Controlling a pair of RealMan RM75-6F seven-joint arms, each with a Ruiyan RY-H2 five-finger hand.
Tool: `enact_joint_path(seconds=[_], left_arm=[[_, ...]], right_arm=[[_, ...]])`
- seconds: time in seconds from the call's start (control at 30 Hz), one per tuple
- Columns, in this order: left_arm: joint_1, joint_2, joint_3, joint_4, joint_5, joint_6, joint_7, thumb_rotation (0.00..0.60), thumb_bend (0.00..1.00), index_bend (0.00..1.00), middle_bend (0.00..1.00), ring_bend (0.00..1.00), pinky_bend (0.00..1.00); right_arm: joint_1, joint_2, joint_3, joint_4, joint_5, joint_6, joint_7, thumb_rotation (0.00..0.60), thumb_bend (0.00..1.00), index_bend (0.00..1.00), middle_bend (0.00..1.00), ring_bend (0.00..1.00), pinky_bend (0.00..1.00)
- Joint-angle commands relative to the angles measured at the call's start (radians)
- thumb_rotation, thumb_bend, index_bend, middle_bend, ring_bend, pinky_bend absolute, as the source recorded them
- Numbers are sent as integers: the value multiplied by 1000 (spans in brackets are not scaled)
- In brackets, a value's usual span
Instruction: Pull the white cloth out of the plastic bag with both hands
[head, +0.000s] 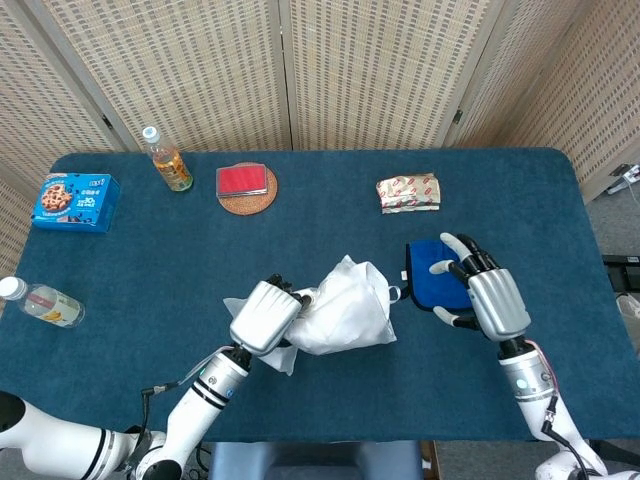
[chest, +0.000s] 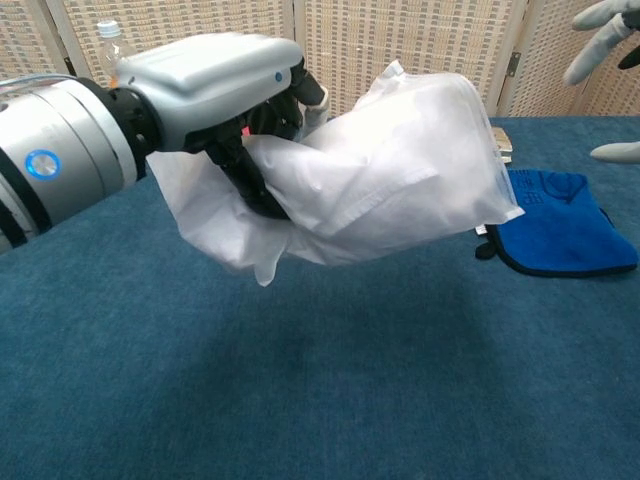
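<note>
My left hand (head: 264, 316) (chest: 205, 95) grips the open end of a clear plastic bag (head: 345, 310) (chest: 385, 170) and holds it lifted off the blue table. The white cloth (chest: 340, 215) fills the bag and shows through the plastic. My right hand (head: 485, 295) hovers open with fingers spread, just right of the bag and above the blue towel; in the chest view only its fingertips (chest: 600, 20) show at the top right corner. It touches nothing.
A blue towel (head: 435, 275) (chest: 555, 220) lies right of the bag. Further back are a wrapped packet (head: 408, 192), a red item on a coaster (head: 245, 187) and an orange drink bottle (head: 167, 160). A blue cookie box (head: 75, 201) and a lying bottle (head: 40, 302) sit at the left.
</note>
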Motion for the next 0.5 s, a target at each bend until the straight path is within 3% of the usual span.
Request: enact_joint_path(seconds=[0.03,0.5], left_arm=[[1,-1,-8,-5,0,-7,9,600,0,598,736,574,443],[3,-16,-41,-15,-11,-39,46,600,0,597,736,574,443]], right_arm=[[22,-19,6,-5,8,-20,-7,600,0,366,77,42,223],[100,-69,17,-37,20,-73,-10,600,0,326,67,34,217]])
